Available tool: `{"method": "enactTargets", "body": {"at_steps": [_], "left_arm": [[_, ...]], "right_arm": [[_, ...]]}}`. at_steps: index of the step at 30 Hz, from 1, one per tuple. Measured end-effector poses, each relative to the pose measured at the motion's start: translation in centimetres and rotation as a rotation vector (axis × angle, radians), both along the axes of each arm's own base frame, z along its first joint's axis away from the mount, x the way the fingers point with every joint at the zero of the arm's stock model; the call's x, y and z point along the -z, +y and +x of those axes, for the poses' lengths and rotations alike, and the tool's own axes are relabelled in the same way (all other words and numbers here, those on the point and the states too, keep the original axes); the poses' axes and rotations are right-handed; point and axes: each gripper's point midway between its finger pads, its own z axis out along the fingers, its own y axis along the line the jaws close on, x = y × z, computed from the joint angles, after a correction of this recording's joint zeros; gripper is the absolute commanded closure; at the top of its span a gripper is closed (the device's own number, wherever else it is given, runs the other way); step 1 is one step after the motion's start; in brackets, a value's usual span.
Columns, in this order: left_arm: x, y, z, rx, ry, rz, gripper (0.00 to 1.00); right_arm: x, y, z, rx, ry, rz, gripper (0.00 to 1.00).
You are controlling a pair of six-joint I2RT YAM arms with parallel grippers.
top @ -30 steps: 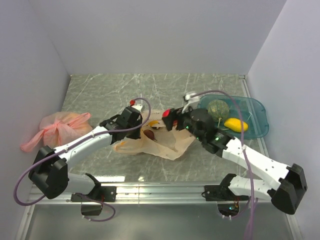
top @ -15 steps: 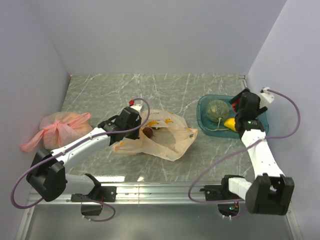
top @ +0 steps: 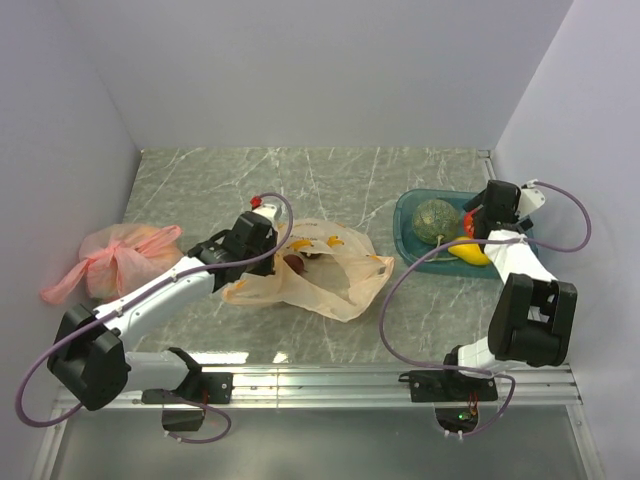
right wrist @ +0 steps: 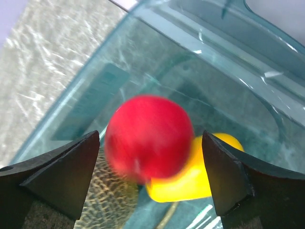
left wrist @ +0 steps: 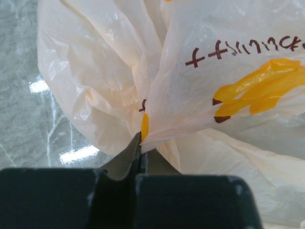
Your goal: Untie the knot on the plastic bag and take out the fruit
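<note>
The plastic bag (top: pixel 325 278) lies crumpled at mid-table with its mouth open, and no tied knot shows. My left gripper (top: pixel 263 232) is shut on a fold of the bag (left wrist: pixel 200 76) at its left edge, as the left wrist view (left wrist: pixel 141 141) shows. A dark purple fruit (top: pixel 293 264) lies inside the bag. My right gripper (top: pixel 478 214) hangs open over the teal tray (top: pixel 510 208). The red fruit (right wrist: pixel 148 138) is blurred and loose between the spread fingers (right wrist: pixel 71 171). The netted melon (top: pixel 436 218) and the yellow fruit (top: pixel 470 251) lie in the tray.
A knotted pink bag (top: pixel 115 255) sits at the far left by the wall. The teal tray stands close to the right wall. Grey marbled table surface (top: pixel 300 180) stretches behind the bag.
My right arm swung from the bag's mouth to the tray, carrying the red fruit. Its fingers have spread and the fruit is now loose. My left gripper kept its hold.
</note>
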Motion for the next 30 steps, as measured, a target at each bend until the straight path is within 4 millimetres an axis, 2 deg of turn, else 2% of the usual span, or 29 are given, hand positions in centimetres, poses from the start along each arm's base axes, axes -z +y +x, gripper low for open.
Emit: {"method": "enactTargets", "body": {"at_steps": [7,9,11,13,16,19,21,25,30], "left_arm": [[-0.3,0.3,0.2,-0.01,-0.005,-0.009,0.99],[-0.2,0.3,0.2,-0.009,-0.001,-0.012,0.99],[-0.2,0.3,0.2,-0.009,0.002,-0.015,0.99],[-0.2,0.3,0.2,-0.006,0.005,-0.019,1.0],[-0.2,0.2,0.1,-0.002,0.009,-0.024,1.0],[-0.1,0.1,0.0,0.005,0.014,-0.03,0.99],[0.0,0.1,-0.2,0.006,0.019,-0.029,1.0],[0.7,0.1,-0.7,0.012,0.041,-0.028,0.99],[1.2,0.1,-1.1,0.02,0.059,-0.034,0.99]], "right_arm": [[-2.8,0.4,0.4,-0.039,-0.065,-0.016,0.05],[-4.0,1.2,0.3,-0.074,-0.086,-0.026,0.05],[-5.3,2.9,0.4,-0.137,-0.112,-0.04,0.08],[-7.1,6.7,0.2,-0.258,-0.15,-0.06,0.11],[-10.2,15.1,-0.5,-0.514,-0.233,-0.074,0.14],[-12.3,23.0,-2.7,-0.763,-0.298,-0.058,0.16],[-12.5,26.3,-4.1,-0.867,-0.311,-0.048,0.16],[-11.2,33.5,-8.0,-1.092,-0.285,-0.027,0.18],[-9.5,40.4,-12.6,-1.328,-0.258,-0.017,0.21]]}}
